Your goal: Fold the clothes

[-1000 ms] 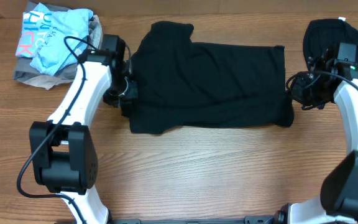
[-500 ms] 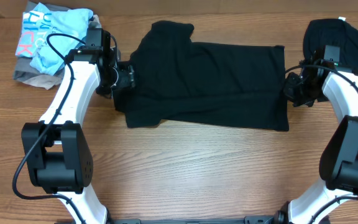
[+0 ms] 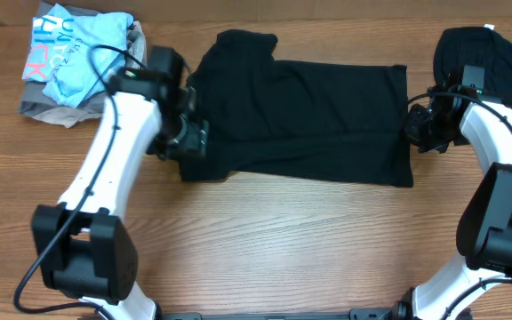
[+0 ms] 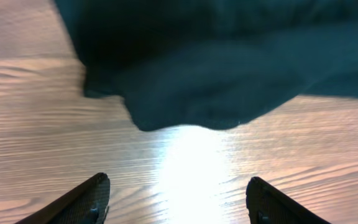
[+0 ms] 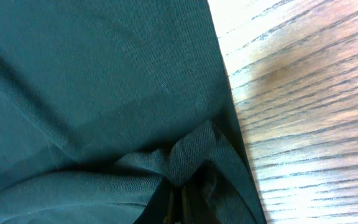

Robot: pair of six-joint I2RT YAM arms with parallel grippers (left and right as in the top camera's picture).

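A black short-sleeved T-shirt (image 3: 300, 120) lies spread flat across the middle of the table, one of the clothes. My left gripper (image 3: 185, 138) hovers at its left edge. In the left wrist view this gripper (image 4: 178, 186) is open over bare wood, with the shirt's edge (image 4: 216, 74) just beyond its fingertips and nothing between them. My right gripper (image 3: 413, 129) is at the shirt's right edge. In the right wrist view it (image 5: 178, 199) is shut on a bunched fold of the black fabric (image 5: 104, 81).
A second black garment (image 3: 505, 58) lies crumpled at the far right, behind the right arm. A pile of light blue and grey clothes (image 3: 74, 53) sits at the far left corner. Bare wood table (image 3: 283, 240) runs along the front.
My left gripper has opened and let go of the shirt's left edge, drawing slightly toward the front. The right gripper has stayed shut on the right edge, coming down toward the table.
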